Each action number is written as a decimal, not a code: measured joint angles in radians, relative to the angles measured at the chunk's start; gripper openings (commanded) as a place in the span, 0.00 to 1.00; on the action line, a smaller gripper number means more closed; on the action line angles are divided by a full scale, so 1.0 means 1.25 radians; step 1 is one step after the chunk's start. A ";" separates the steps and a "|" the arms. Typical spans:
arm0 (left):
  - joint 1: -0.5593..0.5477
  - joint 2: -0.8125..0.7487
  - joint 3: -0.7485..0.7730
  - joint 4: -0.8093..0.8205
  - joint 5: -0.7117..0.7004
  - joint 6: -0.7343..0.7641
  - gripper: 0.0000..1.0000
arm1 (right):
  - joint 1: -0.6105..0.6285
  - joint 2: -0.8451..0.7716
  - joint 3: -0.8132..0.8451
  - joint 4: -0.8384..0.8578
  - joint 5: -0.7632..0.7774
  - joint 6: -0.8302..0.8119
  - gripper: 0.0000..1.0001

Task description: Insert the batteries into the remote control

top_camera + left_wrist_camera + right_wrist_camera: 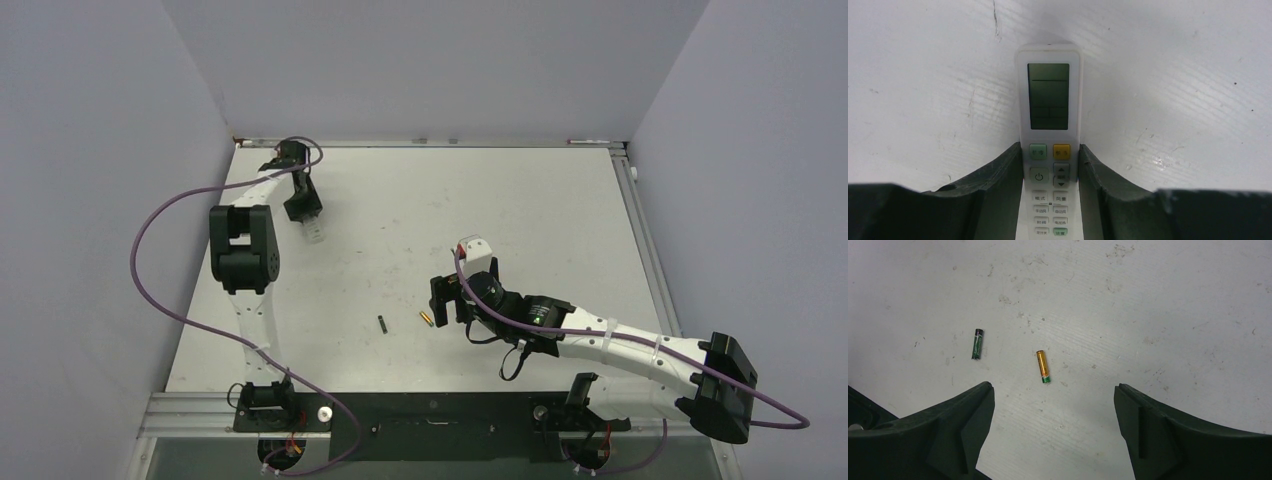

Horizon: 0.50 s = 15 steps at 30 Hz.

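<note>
Item: remote control [1049,107], white, screen and buttons facing up, flat on the table [500,200] at its far left. Left gripper [1050,152]: jaws narrowed onto the remote's button half, one against each long edge. Batteries: black battery [977,344] and gold battery [1043,366], loose and apart from each other, well away from the remote toward the near right. Right gripper [1053,386]: spread wide, holding nothing, hovering over the gold battery. Hazards: with the face up, the battery door is presumably underneath, and turning the remote over in an edge grip could let it slip. A round battery may roll from a pinch. Only the left wrist view shows contact on the remote. Only the top view shows how far the batteries lie from it.
</note>
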 measured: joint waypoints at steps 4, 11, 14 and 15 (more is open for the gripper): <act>0.005 -0.058 -0.090 0.031 0.041 -0.038 0.00 | 0.001 0.000 0.001 0.000 -0.004 0.006 0.88; 0.006 -0.171 -0.245 0.079 0.164 -0.126 0.00 | 0.010 -0.001 0.011 -0.002 -0.005 0.013 0.87; 0.006 -0.232 -0.311 0.094 0.199 -0.162 0.00 | 0.011 -0.001 0.018 0.000 -0.008 0.014 0.86; 0.006 -0.256 -0.331 0.099 0.208 -0.172 0.00 | 0.011 -0.001 0.020 0.001 -0.010 0.015 0.86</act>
